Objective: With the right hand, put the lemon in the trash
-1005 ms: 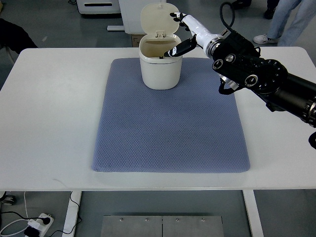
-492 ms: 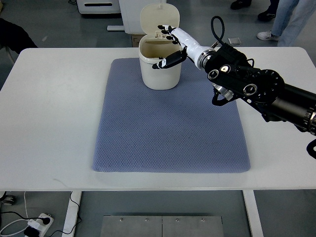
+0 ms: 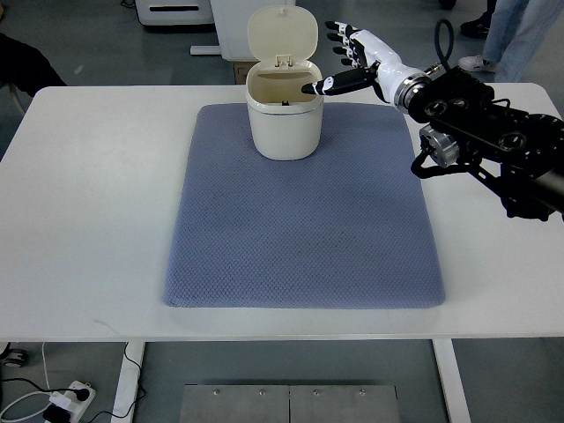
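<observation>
A: While the right arm reaches in from the right edge, what's the right hand doing?

B: Fingers spread wide, holds nothing. Thumb sticks out left, its dark tip just at the right rim of the trash bin. Can't tell if it touches the rim or only overlaps it from above.

A: Lemon?

B: Not visible. Not in the hand, not on the mat. The bin's bottom is hidden behind its near wall, so can't tell if it's in there.

A: Bin state?

B: Cream, upright, on the far middle part of the blue-grey mat. Lid is flipped up and back on its hinge, standing behind the opening. Opening is uncovered.

A: Anything in the way?

B: The mat's surface in front of the bin shows only fabric. Mat lies flat on the white table. The arm's black forearm hangs over the table's far right part, beside the mat's right edge, with a black cable looping above it.

A: Left hand?

B: Out of frame.

A: Background?

B: A person's legs in jeans and a light shoe at the top right, beyond the table. Power strip with cables on the floor, bottom left. White cabinet base at the top behind the bin.
</observation>
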